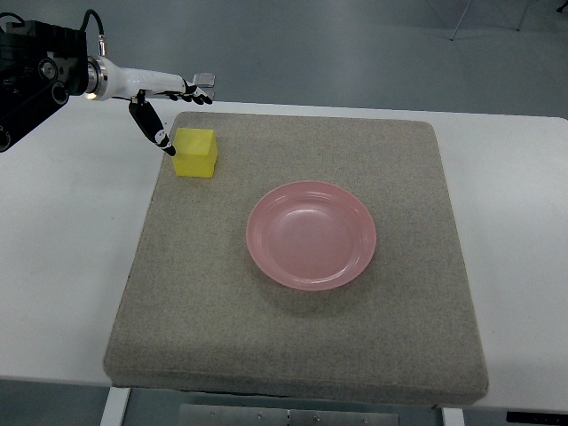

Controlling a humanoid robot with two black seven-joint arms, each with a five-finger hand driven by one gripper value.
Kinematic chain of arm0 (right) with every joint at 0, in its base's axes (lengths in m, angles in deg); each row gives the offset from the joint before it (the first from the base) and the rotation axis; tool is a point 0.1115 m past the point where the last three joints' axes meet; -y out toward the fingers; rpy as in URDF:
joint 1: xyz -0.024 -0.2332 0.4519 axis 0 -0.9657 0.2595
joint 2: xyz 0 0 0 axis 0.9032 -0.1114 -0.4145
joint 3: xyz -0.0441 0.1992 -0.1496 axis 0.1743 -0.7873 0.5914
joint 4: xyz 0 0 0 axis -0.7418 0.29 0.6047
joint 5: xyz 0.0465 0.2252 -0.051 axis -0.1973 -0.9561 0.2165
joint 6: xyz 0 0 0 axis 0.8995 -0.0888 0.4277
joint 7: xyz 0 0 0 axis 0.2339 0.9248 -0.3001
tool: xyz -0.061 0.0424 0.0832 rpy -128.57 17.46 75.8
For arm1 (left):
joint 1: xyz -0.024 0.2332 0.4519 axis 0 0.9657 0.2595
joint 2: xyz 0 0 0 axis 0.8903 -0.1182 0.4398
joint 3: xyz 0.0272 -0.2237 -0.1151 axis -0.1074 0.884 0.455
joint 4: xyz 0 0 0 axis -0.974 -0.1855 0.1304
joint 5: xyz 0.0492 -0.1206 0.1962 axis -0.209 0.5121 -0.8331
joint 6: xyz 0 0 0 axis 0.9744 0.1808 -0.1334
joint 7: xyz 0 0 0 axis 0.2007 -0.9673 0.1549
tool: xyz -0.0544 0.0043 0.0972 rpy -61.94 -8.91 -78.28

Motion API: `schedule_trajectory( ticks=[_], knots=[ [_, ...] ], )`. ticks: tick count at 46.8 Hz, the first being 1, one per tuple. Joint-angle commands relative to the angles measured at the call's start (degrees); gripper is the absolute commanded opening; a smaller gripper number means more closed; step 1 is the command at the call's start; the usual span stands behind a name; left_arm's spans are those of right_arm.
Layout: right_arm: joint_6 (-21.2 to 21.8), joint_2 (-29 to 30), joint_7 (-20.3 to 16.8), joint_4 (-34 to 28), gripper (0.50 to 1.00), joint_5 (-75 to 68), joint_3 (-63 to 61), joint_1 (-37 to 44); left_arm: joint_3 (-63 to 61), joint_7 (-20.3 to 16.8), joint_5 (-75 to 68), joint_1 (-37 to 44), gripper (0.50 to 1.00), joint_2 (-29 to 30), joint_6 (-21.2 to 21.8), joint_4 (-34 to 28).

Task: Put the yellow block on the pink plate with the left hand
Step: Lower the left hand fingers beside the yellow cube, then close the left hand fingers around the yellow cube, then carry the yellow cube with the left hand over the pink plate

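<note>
A yellow block sits on the grey mat near its far left corner. A pink plate lies empty in the middle of the mat, to the right of and nearer than the block. My left hand reaches in from the upper left. Its fingers are spread out beyond the block and its thumb points down, its tip just at the block's left edge. The hand holds nothing.
The mat lies on a white table. The table's far edge runs just behind the mat, with grey floor beyond. The left arm's black body fills the top left corner.
</note>
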Motion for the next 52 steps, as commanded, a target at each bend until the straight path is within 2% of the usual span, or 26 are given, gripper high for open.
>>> schedule_trajectory(
  ticks=[1,5,13,20,27,30,35,38,44,47,52],
  knots=[
    [0.0,0.0,0.0,0.0,0.924,0.0,0.0,0.0,0.0,0.1,-2.3,0.6,0.977,-1.2,1.9,-0.4],
    [0.0,0.0,0.0,0.0,0.924,0.0,0.0,0.0,-0.1,0.3,-3.0,1.4,0.977,-2.3,3.8,-0.8],
    [0.0,0.0,0.0,0.0,0.924,0.0,0.0,0.0,-2.1,0.5,-3.2,2.6,0.977,-3.8,4.8,-2.0],
    [0.0,0.0,0.0,0.0,0.924,0.0,0.0,0.0,-7.2,0.5,-2.6,2.8,0.977,-6.1,10.6,-4.5],
    [0.0,0.0,0.0,0.0,0.924,0.0,0.0,0.0,-8.0,0.5,-2.2,2.7,0.962,-6.2,11.3,-4.5],
    [-0.1,0.0,0.0,0.0,0.924,0.0,0.0,0.0,-8.0,0.4,-2.3,2.7,0.919,-6.2,11.2,-4.5],
    [0.0,0.0,0.0,0.0,0.924,0.0,0.0,0.0,-8.1,0.4,-2.3,2.6,0.806,-6.2,11.1,-4.3],
    [0.0,0.0,0.0,0.0,0.924,0.0,0.0,0.0,-8.1,0.3,-2.4,2.6,0.690,-6.2,11.1,-4.3],
    [0.0,0.0,0.0,0.0,0.924,0.0,0.0,0.0,-8.2,0.3,-2.5,2.2,0.583,-6.1,11.0,-4.3],
    [0.0,0.0,0.0,0.0,0.924,0.0,0.0,0.0,-8.2,0.3,-2.6,1.7,0.502,-6.1,10.8,-4.2],
    [0.0,0.0,0.0,0.0,0.924,0.0,0.0,0.0,-8.1,0.3,-2.0,0.2,0.500,-5.7,10.7,-3.9]
  ],
)
